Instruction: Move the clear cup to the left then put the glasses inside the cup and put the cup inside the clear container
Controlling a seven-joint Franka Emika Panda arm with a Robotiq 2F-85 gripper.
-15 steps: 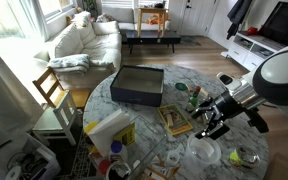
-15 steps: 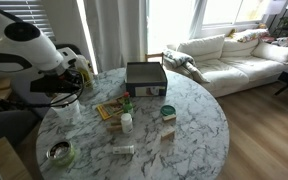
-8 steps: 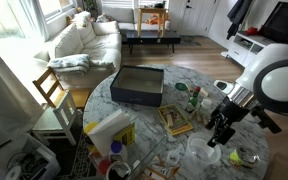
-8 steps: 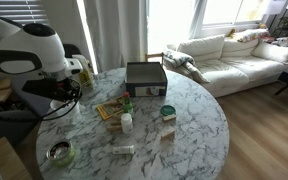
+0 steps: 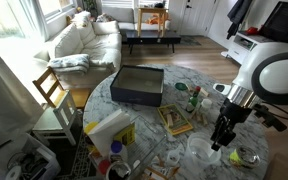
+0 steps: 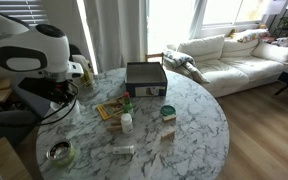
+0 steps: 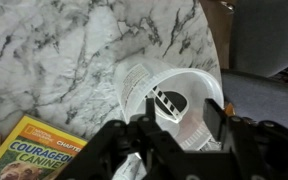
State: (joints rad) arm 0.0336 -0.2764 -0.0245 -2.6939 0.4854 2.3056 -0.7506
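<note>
The clear cup [image 7: 174,95] is a wide whitish see-through plastic cup near the marble table's edge. A black-and-white striped piece [image 7: 168,100] shows inside it; I cannot tell whether it is the glasses. My gripper [image 7: 182,116] hangs just above the cup. It is open, with both fingers above the cup's opening. In an exterior view the gripper [image 5: 221,138] points down beside the cup [image 5: 200,152]. The dark rectangular box [image 5: 137,85] stands open at the far side of the table and also shows in the other exterior view [image 6: 145,78].
A yellow book [image 7: 34,150] lies next to the cup and shows in an exterior view [image 5: 174,121]. A green bottle [image 5: 194,99], a small white bottle [image 6: 127,122], a round green lid [image 6: 168,112] and a round tin [image 5: 246,156] are on the round marble table [image 6: 184,140].
The gripper has moved a little across and down, to just over the clear cup.
</note>
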